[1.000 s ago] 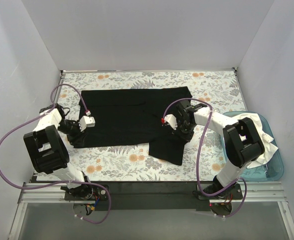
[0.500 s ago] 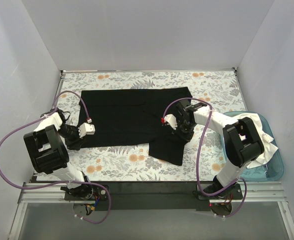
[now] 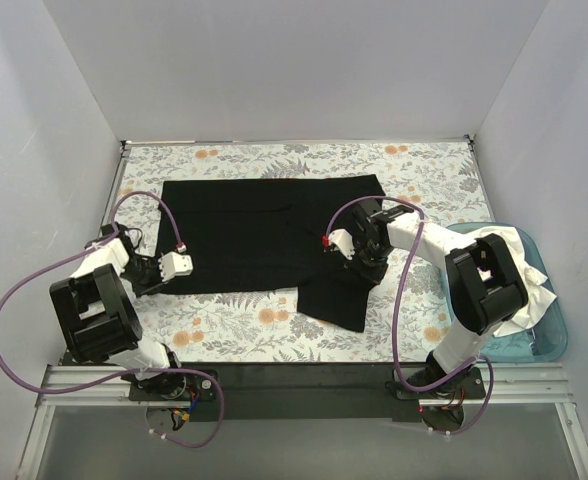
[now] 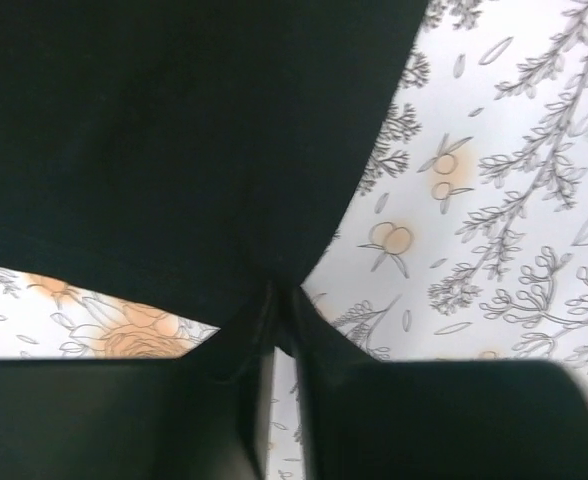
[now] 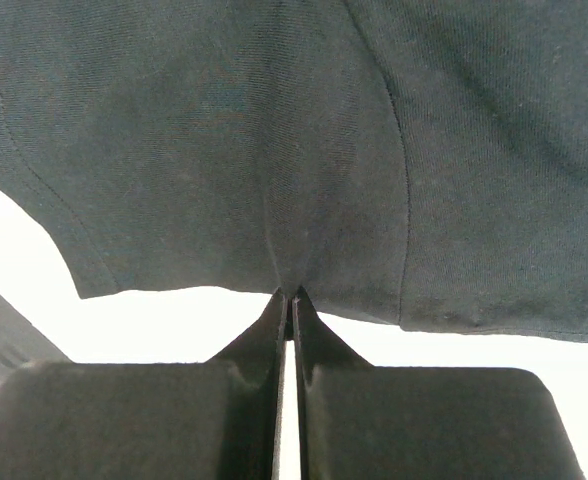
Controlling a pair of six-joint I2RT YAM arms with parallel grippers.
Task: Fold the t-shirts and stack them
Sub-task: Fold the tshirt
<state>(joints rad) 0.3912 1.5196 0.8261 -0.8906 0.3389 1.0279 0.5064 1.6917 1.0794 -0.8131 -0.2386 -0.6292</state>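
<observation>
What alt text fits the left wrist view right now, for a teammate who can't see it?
The jaws of the left gripper, at bottom centre, are closed on the edge of the black t-shirt, which fills the upper left of the view. The floral printed sheet shows bare to the right and at lower left.

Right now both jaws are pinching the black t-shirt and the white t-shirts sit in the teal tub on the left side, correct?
No: the teal tub holding the white t-shirts is on the right side, as the top view shows. Both jaws do pinch the black t-shirt.
</observation>
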